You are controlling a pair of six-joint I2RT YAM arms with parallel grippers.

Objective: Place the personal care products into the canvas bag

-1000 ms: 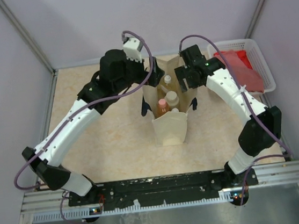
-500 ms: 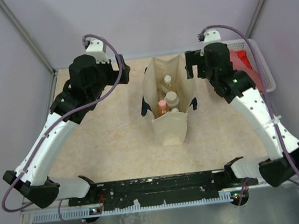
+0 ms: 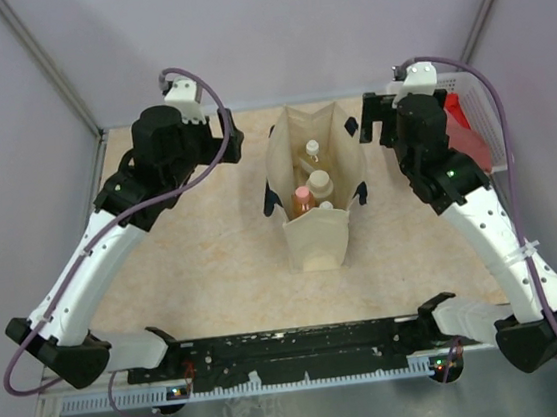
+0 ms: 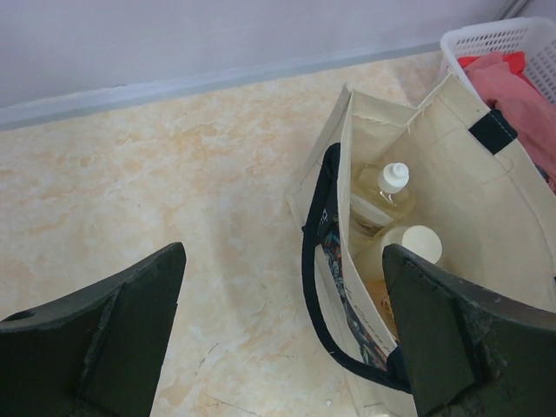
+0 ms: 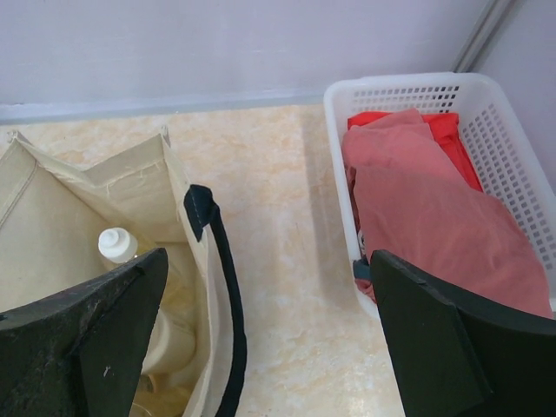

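The canvas bag (image 3: 318,246) stands upright between my arms. Inside it a pink-capped orange bottle (image 3: 303,199), a cream bottle (image 3: 320,184) and a white-capped amber bottle (image 3: 312,150) stand close together. My left gripper (image 4: 282,252) and right gripper (image 5: 268,254) hang either side of the bag's far end, fingers spread, empty. A finger snagging a dark strap handle (image 5: 228,287) could topple the soft bag.

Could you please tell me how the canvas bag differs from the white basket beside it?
The canvas bag is beige fabric with dark handles; the white basket is perforated plastic. The bag stands tall and holds bottles; the basket sits low and holds red cloth. Both are open-topped on the table.
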